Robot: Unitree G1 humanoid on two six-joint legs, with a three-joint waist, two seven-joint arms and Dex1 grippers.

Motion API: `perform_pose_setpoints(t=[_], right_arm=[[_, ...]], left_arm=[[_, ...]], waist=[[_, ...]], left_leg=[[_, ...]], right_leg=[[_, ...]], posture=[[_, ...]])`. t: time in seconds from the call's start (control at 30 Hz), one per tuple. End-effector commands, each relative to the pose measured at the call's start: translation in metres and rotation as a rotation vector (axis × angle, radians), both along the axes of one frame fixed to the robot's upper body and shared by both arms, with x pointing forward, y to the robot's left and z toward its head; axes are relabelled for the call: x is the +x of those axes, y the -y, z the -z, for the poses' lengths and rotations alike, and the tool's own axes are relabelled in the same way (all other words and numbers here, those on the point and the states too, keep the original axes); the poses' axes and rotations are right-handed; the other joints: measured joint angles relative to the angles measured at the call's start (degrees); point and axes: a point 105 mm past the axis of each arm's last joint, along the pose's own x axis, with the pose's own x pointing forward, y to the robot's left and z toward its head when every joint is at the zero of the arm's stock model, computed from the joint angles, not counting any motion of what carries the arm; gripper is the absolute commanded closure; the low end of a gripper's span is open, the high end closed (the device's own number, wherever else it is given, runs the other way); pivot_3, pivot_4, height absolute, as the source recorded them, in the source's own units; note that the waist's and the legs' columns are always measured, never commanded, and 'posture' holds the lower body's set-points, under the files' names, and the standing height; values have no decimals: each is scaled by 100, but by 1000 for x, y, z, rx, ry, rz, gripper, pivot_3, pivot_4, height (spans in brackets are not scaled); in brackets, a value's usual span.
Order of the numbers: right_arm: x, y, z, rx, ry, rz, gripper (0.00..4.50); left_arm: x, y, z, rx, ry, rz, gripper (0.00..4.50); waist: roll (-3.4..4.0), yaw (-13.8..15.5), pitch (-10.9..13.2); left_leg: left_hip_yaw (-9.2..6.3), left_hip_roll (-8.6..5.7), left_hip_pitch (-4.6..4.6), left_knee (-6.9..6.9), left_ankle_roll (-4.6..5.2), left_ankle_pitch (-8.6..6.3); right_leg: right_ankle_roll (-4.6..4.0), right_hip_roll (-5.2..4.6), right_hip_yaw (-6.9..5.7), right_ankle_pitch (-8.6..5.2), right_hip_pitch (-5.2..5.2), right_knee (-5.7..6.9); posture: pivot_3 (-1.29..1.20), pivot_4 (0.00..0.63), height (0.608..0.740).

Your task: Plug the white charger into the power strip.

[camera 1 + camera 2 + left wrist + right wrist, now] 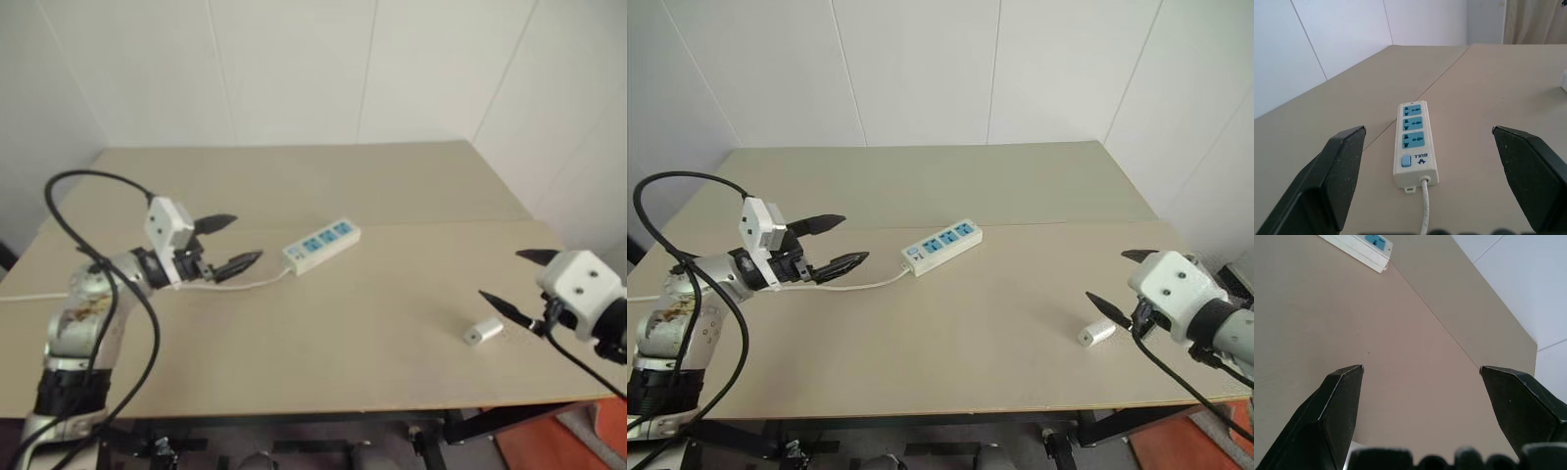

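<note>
The power strip (321, 246) lies in the middle of the table, a long white bar with three blue sockets (1412, 125) and a thin white cord (250, 285) trailing left. My left gripper (230, 243) hovers open just left of it, pointing at its cord end, nothing between its fingers. The white charger (482, 332) lies on its side near the table's front right. My right gripper (514, 281) stands open just right of the charger and above it, empty. In the right wrist view an end of the power strip (1359, 246) shows far off.
The beige table (372, 186) has a seam running across its middle. White walls stand behind and at both sides. The table's front edge (343, 411) is close below the charger. A black cable (98, 294) loops around my left arm.
</note>
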Motion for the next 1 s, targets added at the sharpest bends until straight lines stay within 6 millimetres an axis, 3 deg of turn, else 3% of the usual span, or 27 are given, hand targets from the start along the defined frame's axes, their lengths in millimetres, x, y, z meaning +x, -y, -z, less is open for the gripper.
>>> perform_pose_setpoints(t=[0.03,0.13,0.27,0.4,0.7,1.0], right_arm=[[-1,-2,-17,-33,65,0,24],[-6,-1,-9,-45,-8,-5,24],[-7,-2,-13,-74,-10,-19,24],[6,-12,-26,-8,66,-52,24],[20,-37,-12,43,34,-163,24],[32,-41,-18,25,45,-191,24]], left_arm=[[-2,3,-6,31,24,32,0],[6,-2,-10,17,59,-55,0],[5,-10,-9,31,81,-110,0],[6,-7,-1,37,69,-123,0],[28,-4,12,43,35,-131,0],[57,26,27,-2,-15,-47,0]], waist=[[0,2,0],[-1,9,1],[-1,21,1],[-2,-23,0],[-10,47,-4],[-13,47,-5]], left_leg=[[0,0,0,0,0,0],[-1,0,-4,-1,0,0],[-2,-1,-6,0,0,0],[3,0,3,-1,0,0],[-2,-4,-13,2,0,0],[-4,-5,-12,4,0,0]], right_leg=[[0,0,0,0,0,0],[1,0,-1,-1,-1,-3],[1,-1,-2,0,-1,-4],[1,-1,6,0,0,2],[3,-5,-3,0,-6,-9],[3,-4,-4,0,-4,-5]], posture=[[0,150,740],[0,150,740],[0,150,740],[0,150,740],[0,150,740],[0,150,740]])
